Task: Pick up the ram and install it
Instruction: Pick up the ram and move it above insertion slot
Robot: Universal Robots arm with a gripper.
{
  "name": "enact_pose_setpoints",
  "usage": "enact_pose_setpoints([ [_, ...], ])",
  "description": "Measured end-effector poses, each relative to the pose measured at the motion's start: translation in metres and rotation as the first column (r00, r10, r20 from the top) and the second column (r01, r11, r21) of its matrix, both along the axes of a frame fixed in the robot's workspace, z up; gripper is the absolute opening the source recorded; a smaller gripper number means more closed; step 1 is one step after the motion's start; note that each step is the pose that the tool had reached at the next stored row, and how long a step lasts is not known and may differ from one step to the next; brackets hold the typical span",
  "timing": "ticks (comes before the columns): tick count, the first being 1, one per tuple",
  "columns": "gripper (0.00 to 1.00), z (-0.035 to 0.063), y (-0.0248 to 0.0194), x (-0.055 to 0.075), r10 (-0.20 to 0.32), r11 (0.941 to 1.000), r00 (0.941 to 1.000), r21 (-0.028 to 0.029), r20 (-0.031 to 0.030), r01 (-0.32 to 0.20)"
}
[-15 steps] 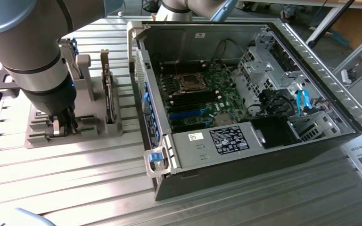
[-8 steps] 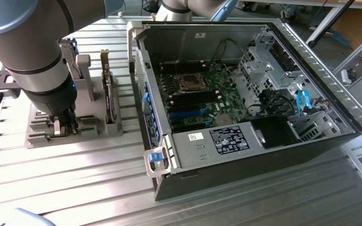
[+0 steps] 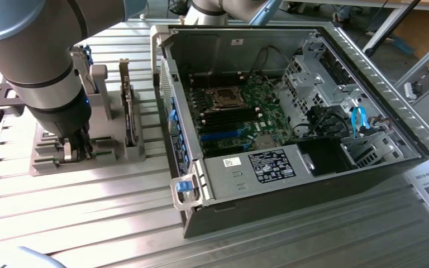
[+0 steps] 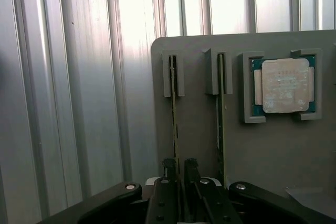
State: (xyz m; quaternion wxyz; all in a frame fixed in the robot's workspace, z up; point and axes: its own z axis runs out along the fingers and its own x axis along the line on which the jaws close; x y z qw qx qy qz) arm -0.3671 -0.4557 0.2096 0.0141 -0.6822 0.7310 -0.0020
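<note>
Right now the ram (image 4: 174, 114) stands on edge in a slot of the grey holder (image 4: 273, 150), with one end tucked into a small grey bracket and the other end running in between the claw's fingertips. The claw (image 4: 179, 170) is set narrow, with one black finger (image 4: 169, 174) on each side of the stick. The stick lies close to one finger, and a thin sliver of gap shows at the other, so the jaws are slightly parted rather than clamped on it. The ram is seated in its slot, not lifted.

Just beside the claw, on the same holder, a second stick (image 4: 221, 114) stands parallel to the first in its own slot, and the fingers do not touch it. Beyond that stick, further from the claw, a CPU (image 4: 284, 85) lies flat in a square pocket with its metal lid facing up.

From the room, the arm (image 3: 43, 72) reaches straight down so that the claw sits low over the holder. A dark card (image 3: 129, 111) stands upright in the holder, near the claw on the side towards the exterior view's right. The holder rests on a ribbed aluminium table (image 3: 87, 212).

Well apart from the claw, to the exterior view's right, an open case (image 3: 237, 33) lies on its side, with the motherboard (image 3: 237, 117) showing inside. A blue cable (image 3: 358, 120) shows at the end of the case farthest from the claw.
</note>
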Motion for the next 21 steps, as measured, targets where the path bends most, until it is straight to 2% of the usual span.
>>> enact_pose_setpoints([
  [21, 0.21, 0.0004, -0.0011, 0.0, 0.0, 1.0, 1.0, -0.0001, -0.0001, 0.0],
])
